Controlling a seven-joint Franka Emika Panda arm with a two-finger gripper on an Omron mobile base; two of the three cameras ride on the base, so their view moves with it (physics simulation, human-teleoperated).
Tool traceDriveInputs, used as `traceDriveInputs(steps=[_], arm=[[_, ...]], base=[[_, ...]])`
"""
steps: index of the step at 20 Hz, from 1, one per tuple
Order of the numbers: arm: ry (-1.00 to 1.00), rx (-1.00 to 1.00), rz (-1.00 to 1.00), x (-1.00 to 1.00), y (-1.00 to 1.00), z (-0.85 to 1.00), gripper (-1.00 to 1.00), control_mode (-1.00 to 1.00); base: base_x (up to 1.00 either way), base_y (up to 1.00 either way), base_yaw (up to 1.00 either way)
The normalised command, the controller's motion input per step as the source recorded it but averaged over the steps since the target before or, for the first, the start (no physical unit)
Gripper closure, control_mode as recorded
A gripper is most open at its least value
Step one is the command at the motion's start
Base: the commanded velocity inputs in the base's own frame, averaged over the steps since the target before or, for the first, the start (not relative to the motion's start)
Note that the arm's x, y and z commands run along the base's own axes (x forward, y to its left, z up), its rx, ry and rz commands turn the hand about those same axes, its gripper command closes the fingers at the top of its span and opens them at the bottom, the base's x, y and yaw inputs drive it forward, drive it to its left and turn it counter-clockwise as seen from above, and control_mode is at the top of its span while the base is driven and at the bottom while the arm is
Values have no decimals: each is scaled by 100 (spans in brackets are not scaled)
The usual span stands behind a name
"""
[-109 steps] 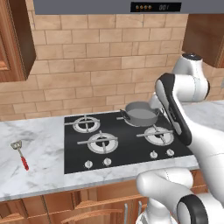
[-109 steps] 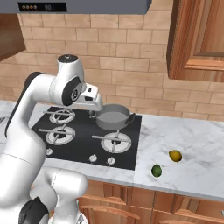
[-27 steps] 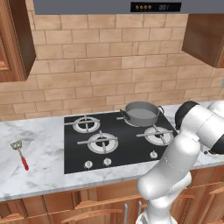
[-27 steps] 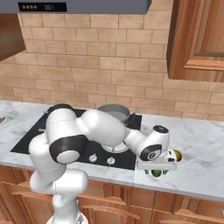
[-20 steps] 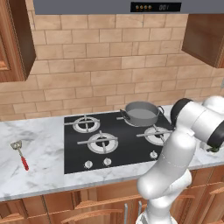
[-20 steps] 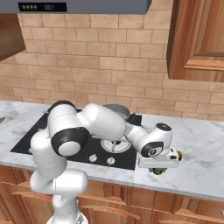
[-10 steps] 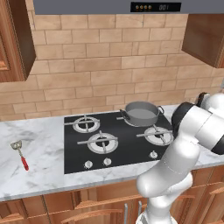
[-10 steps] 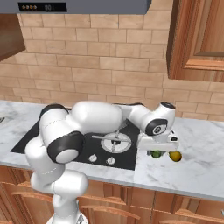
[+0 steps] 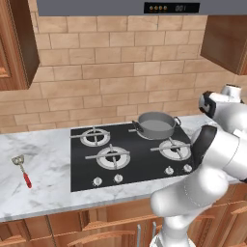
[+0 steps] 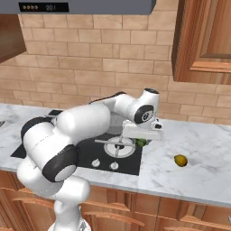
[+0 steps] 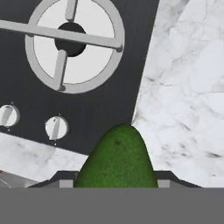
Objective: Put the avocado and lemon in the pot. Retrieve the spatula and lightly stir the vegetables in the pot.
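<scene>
The marble counter (image 10: 198, 171) runs left to right under a brick wall, with wooden cupboards above and below. Set into it is the black hob (image 9: 91, 166) with four ring burners and a row of knobs along its near edge. The white arm (image 10: 85, 122) reaches from the left across the hob toward its right edge.

The grey pot (image 9: 155, 125) sits on the far right burner, its dark handle pointing left.

The claw (image 10: 140, 140) hangs above the right edge of the hob, beside the near right burner (image 11: 72, 46). It is clamped on the green avocado (image 11: 117, 159), which fills the gap between the fingers and sits clear of the surface below.

The red-handled spatula (image 9: 23, 171) lies flat on the counter well left of the hob, metal head toward the wall.

The lemon (image 10: 180, 160) rests on the counter to the right of the hob, apart from the claw.
</scene>
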Motion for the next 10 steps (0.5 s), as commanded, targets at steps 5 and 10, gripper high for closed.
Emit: traceDriveInputs(steps=[5,10], arm=[[0,0,-9,37,90,18,100,-100],[0,0,-11,59,73,25,100,-100]], base=[[0,0,0],[0,0,0]])
